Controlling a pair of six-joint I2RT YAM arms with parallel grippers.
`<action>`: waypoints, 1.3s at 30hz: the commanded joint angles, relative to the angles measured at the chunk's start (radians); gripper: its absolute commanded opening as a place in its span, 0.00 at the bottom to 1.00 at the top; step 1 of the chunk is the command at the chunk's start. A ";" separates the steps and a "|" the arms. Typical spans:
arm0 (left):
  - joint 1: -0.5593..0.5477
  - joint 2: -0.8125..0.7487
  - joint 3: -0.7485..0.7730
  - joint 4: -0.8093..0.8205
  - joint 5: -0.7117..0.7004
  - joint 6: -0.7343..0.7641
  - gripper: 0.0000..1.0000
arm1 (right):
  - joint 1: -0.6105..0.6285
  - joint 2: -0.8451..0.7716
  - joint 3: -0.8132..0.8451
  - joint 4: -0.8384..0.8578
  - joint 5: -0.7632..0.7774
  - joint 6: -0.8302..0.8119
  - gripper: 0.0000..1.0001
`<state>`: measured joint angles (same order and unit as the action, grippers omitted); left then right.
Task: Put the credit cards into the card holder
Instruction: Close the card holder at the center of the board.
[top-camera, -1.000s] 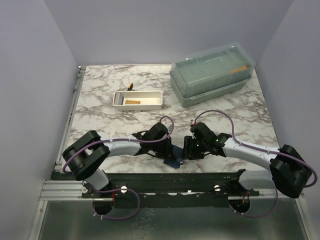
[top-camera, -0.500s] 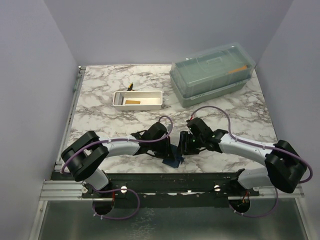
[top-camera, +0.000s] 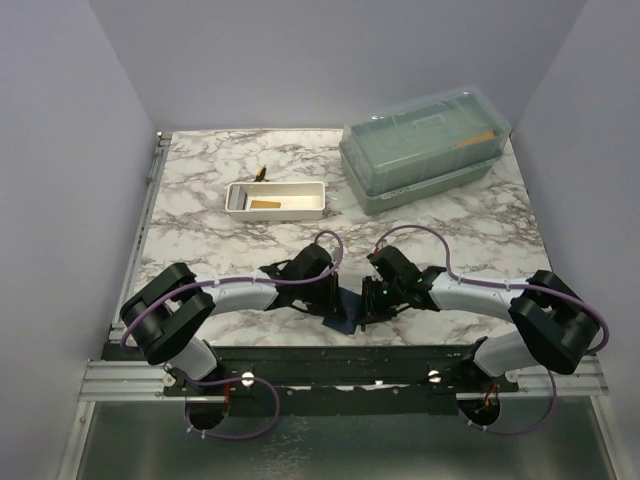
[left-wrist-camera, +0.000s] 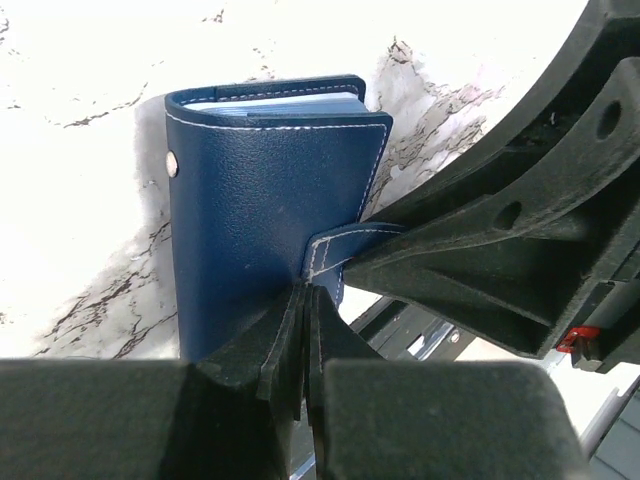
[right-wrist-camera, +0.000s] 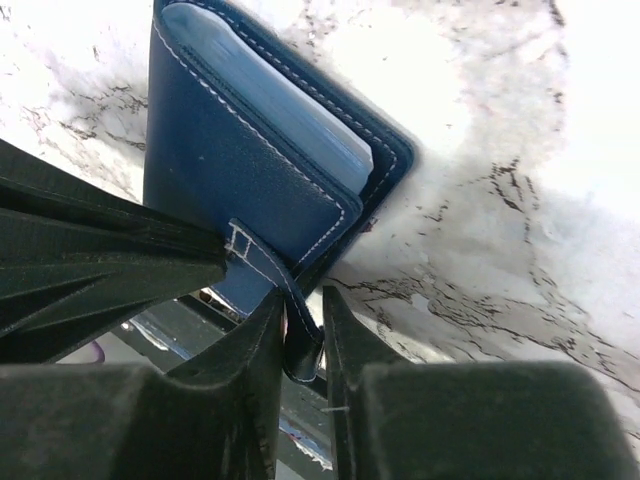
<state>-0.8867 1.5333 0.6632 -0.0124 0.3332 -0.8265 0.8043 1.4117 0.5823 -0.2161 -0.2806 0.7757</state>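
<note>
My left pincer (left-wrist-camera: 306, 305) is shut with its tips against the front cover of the card holder (left-wrist-camera: 255, 200), and my right pincer (right-wrist-camera: 303, 325) is closed narrowly on its strap (right-wrist-camera: 255, 262). The holder is folded shut on the marble table (right-wrist-camera: 480, 190), near the front edge between my arms.

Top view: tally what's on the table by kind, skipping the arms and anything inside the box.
White tray: 1
Green lidded box: 1
Blue card holder: 1
Tan card, in the tray: 1
Small dark-and-yellow item: 1
Total: 5
</note>
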 joint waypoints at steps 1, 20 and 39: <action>0.020 0.005 -0.013 -0.124 -0.055 0.054 0.11 | 0.007 0.066 -0.038 -0.003 0.070 -0.011 0.17; 0.176 -0.056 0.019 -0.178 0.054 0.068 0.65 | 0.007 0.075 -0.078 0.046 0.131 0.017 0.01; 0.195 0.048 -0.057 0.214 0.344 -0.106 0.12 | 0.007 -0.024 -0.061 0.001 0.163 0.009 0.14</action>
<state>-0.6949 1.6203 0.6106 0.1749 0.6441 -0.9066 0.8124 1.4117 0.5453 -0.1135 -0.2447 0.8177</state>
